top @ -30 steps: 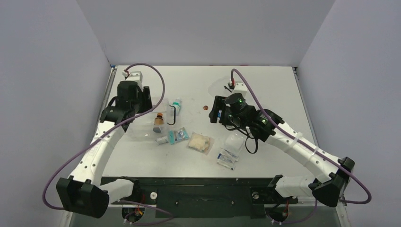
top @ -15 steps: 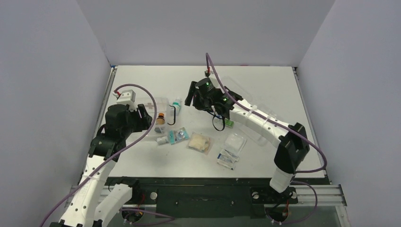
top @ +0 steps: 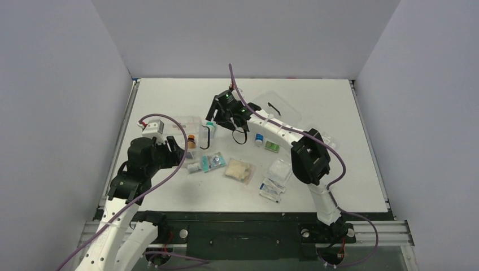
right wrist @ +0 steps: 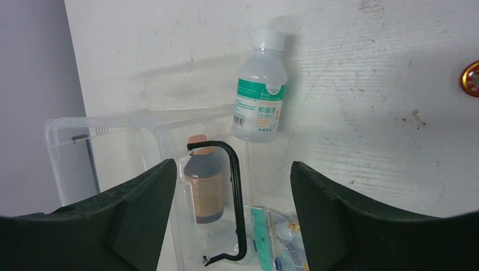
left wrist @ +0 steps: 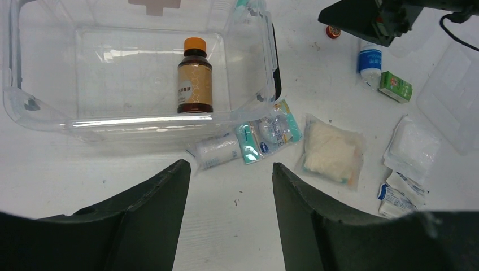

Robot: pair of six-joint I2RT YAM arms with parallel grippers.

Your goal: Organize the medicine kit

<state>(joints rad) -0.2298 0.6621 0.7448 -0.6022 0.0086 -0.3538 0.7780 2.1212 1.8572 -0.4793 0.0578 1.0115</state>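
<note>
**A:** What are the hands doing?

**B:** Both are released. The right gripper [right wrist: 231,166] hangs with its fingers spread wide and nothing between them, over the right side of the medicine kit [left wrist: 113,68]. The left gripper [left wrist: 230,165] is parted and empty too, hovering off the kit's near wall.

**A:** Where does the kit sit?

**B:** On the table, toward the left edge, about midway between the near and far edges, with its top open. Its flat lid [top: 277,99] lies well apart, closer to the far edge.

**A:** How would it handle?

**B:** I judge it stiff but light. It is a clear hard-plastic box with only a brown bottle [left wrist: 195,79] standing inside, so it would probably skid across the table if nudged. The walls look smooth and likely slippery, and a thin wall may flex under a hard pinch. I'd close over the top rim of a long wall, or take the black side clip [right wrist: 234,197], though that may swing. Tipping the box could topple the bottle.

**A:** And what is loose around it?

**B:** A white bottle [right wrist: 260,96] with a green label is just outside the right wall. Off the near right corner lie a gauze packet [left wrist: 330,149], teal sachets [left wrist: 271,132] and a small white roll [left wrist: 214,152], with the roll close against the near wall. They all look soft and light. A tiny red tin [right wrist: 470,79] lies farther toward the far edge.
</note>
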